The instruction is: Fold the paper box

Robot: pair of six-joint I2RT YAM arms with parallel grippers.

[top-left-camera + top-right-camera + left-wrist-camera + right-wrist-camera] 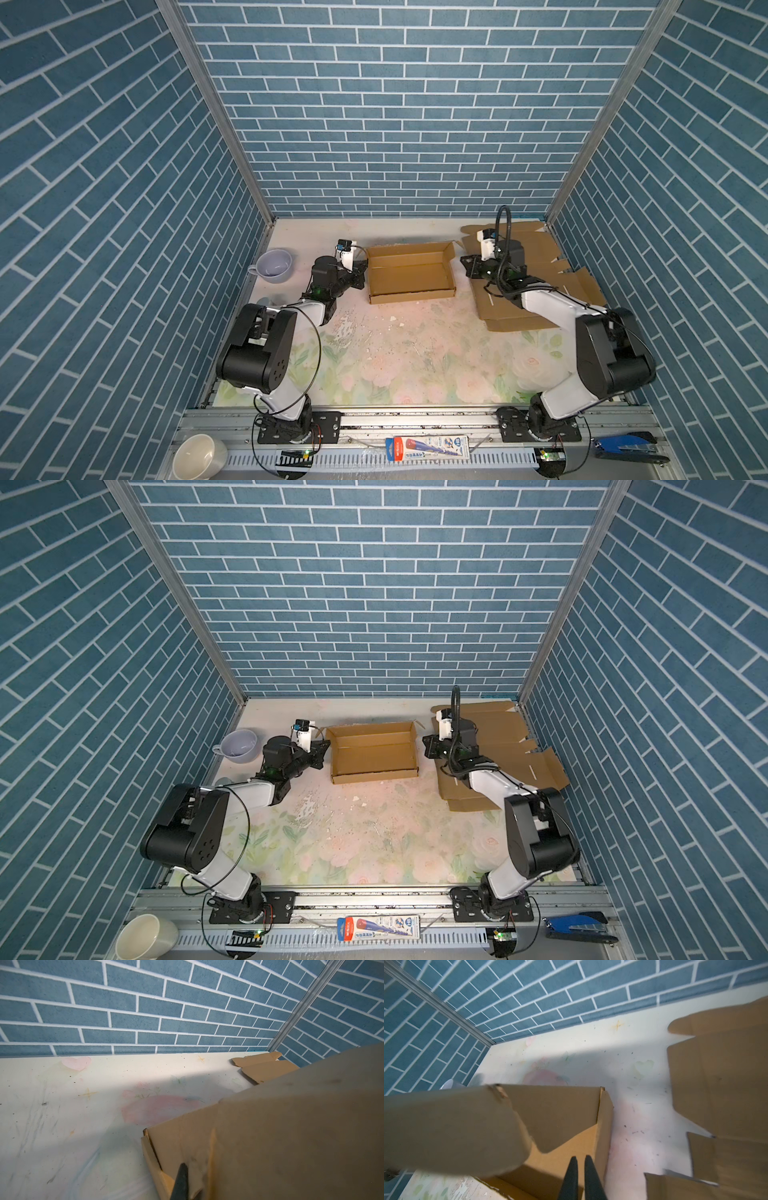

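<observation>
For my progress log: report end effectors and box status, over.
Left end effector shut on cardboard box, left wall. Right end effector slightly open at right wall, empty. Four walls standing. Flat cardboard sheets beside, not blocking.

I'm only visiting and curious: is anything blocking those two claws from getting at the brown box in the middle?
Nothing visible. The left gripper is at the paper box's left wall and the right gripper at its right wall. The mug and the flat cardboard sheets lie off to the sides.
</observation>
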